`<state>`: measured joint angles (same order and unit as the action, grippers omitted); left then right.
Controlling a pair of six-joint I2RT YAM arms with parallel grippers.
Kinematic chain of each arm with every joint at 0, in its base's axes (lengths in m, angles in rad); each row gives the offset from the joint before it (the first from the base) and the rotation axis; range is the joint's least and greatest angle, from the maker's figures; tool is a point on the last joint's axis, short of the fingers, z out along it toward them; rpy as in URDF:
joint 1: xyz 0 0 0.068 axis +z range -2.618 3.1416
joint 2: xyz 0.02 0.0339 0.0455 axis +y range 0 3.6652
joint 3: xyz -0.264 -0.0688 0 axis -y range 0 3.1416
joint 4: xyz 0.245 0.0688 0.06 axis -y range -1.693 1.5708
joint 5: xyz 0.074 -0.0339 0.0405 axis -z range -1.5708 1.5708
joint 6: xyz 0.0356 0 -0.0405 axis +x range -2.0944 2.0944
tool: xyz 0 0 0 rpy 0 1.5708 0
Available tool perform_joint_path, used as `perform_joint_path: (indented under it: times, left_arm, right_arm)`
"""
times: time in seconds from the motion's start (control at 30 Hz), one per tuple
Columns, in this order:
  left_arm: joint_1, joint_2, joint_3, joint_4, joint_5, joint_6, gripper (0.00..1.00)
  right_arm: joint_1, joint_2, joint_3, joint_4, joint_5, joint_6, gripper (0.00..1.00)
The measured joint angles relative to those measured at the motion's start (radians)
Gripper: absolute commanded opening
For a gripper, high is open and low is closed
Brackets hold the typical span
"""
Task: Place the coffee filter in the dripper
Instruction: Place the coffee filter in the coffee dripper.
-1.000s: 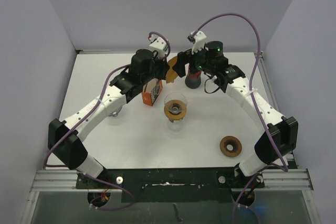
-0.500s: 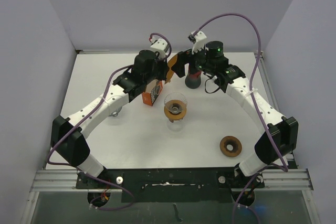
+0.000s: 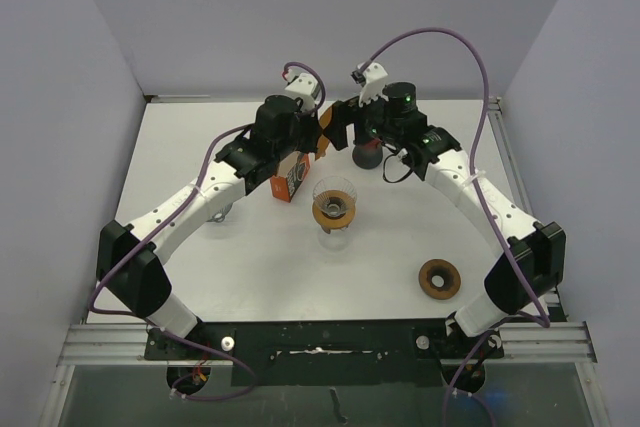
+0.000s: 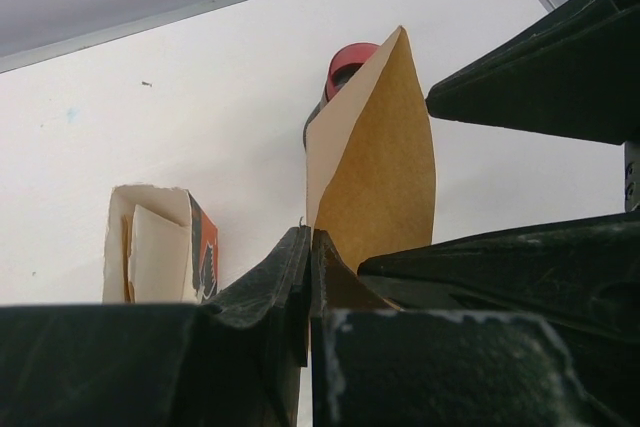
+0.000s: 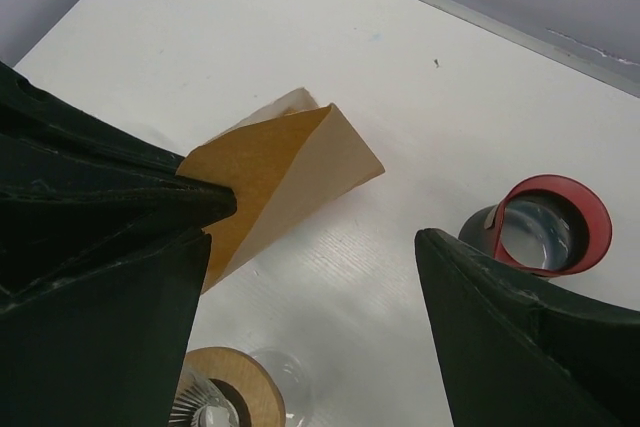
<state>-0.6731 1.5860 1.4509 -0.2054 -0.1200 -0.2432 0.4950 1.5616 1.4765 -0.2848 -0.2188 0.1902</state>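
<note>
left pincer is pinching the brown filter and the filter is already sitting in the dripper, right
Not quite. The left pincer does pinch the brown filter, but the filter is not in the dripper. It is held beyond the dripper, toward the far side of the table. The top external view shows the paper and the dripper apart.

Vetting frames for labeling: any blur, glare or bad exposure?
Top external: sharp, evenly lit, no glare. Left wrist: filter crisp, left fingers dark, little detail. Right wrist: filter and table crisp, right fingers near-black, no blur.
</note>
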Motion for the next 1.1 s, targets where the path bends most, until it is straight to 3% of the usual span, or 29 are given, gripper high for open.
perform_joint_path:
  times: [0.57, 1.1]
  left_arm:
    - [0.0, 0.0, 0.0, 0.023, 0.0, -0.008, 0.0]
    - [0.001, -0.001, -0.01, 0.038, 0.063, -0.007, 0.0]
  right_arm:
    - [0.011, 0.006, 0.003, -0.032, 0.175, -0.054, 0.72]
    - [0.03, 0.011, 0.005, -0.033, 0.278, -0.134, 0.75]
